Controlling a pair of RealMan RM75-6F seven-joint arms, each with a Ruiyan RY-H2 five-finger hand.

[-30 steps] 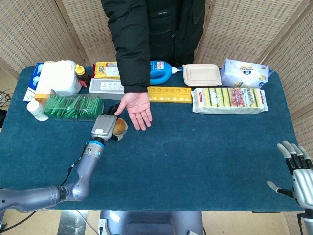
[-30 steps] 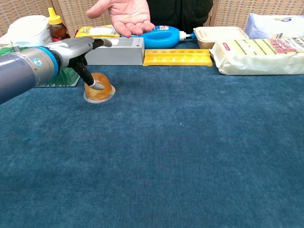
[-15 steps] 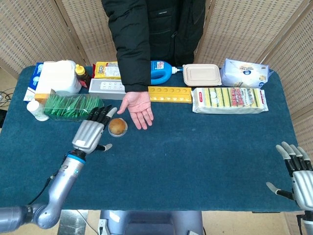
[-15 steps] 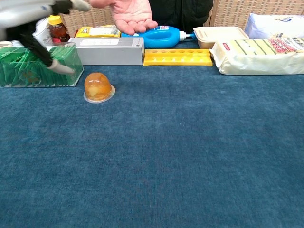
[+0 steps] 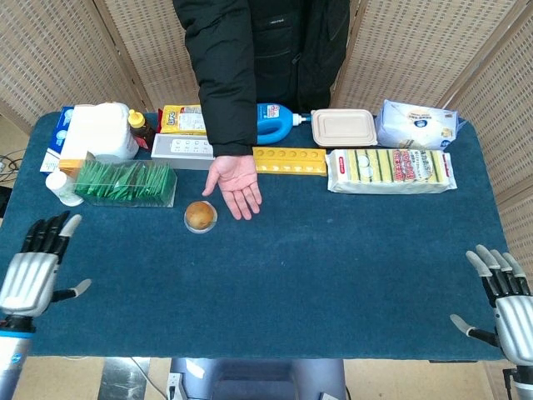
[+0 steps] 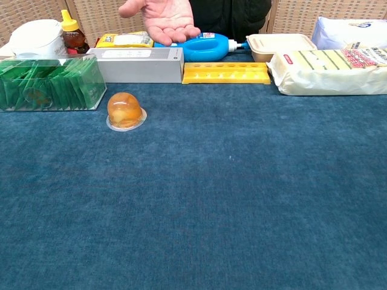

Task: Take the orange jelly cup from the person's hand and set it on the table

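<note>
The orange jelly cup [image 5: 200, 217] [image 6: 125, 112] stands upside down on the blue table, on its own, just left of the person's empty open palm [image 5: 235, 185] [image 6: 162, 18]. My left hand [image 5: 33, 265] is at the table's near left corner, fingers spread, holding nothing, far from the cup. At the near right corner my right hand [image 5: 502, 292] is likewise spread and empty. Neither hand shows in the chest view.
Along the far edge stand a green packet box [image 5: 125, 183], a grey box [image 5: 181, 150], a yellow tray [image 5: 289, 160], a blue bottle [image 5: 277, 122], a lidded container [image 5: 343, 127], sponge packs [image 5: 390, 171] and a white jar [image 5: 98, 132]. The person stands behind the table.
My left hand let go of the jelly cup and drew back from it to the near left corner. The cup stays where it was set. The person's palm is still held out.
</note>
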